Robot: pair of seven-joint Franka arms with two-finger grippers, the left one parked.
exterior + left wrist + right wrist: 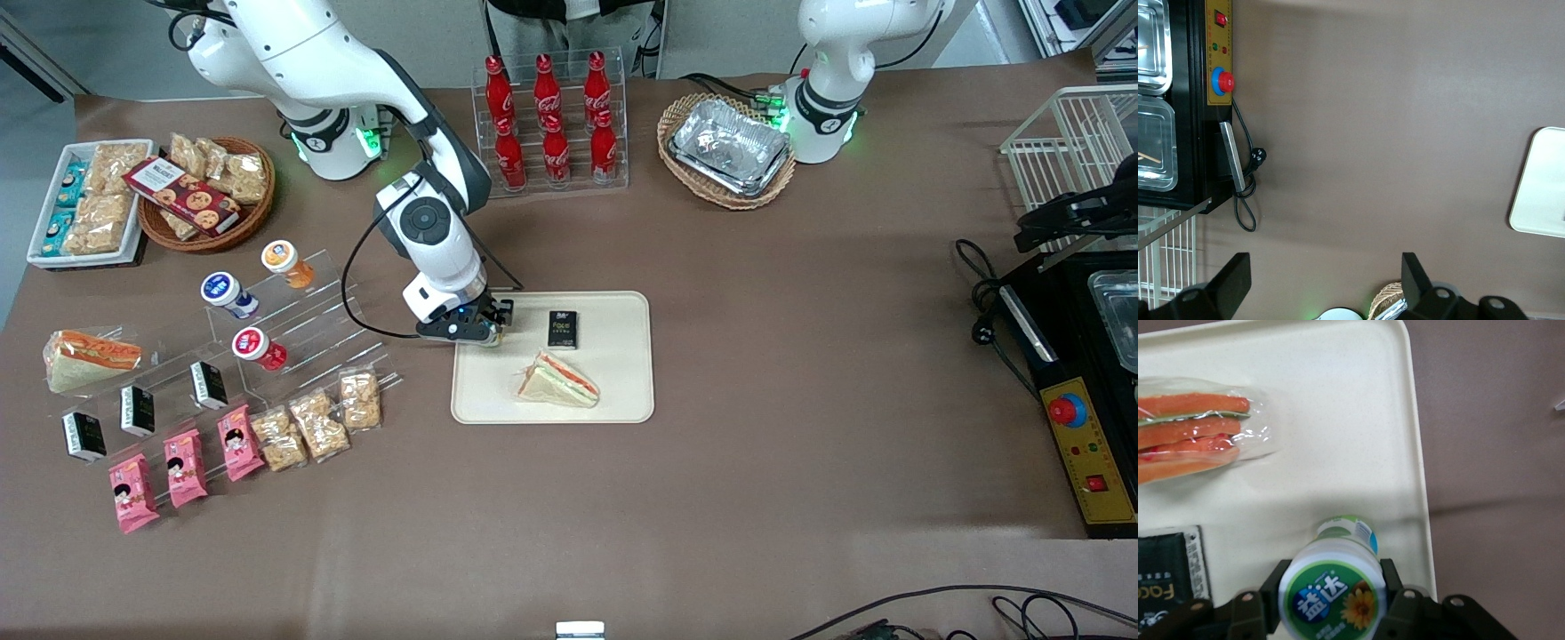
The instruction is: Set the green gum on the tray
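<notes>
The gripper is clamped on the green gum, holding it over the cream tray near its working-arm edge, with the black packet at about three o'clock and the wrapped sandwich around four o'clock in the front view.

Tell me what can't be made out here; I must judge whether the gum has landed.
- Front view: gum hidden under the tool at the tray edge.
- Right wrist view: gum is gripped in the tool; its base, and any contact with the tray, is hidden by its own body.
</notes>
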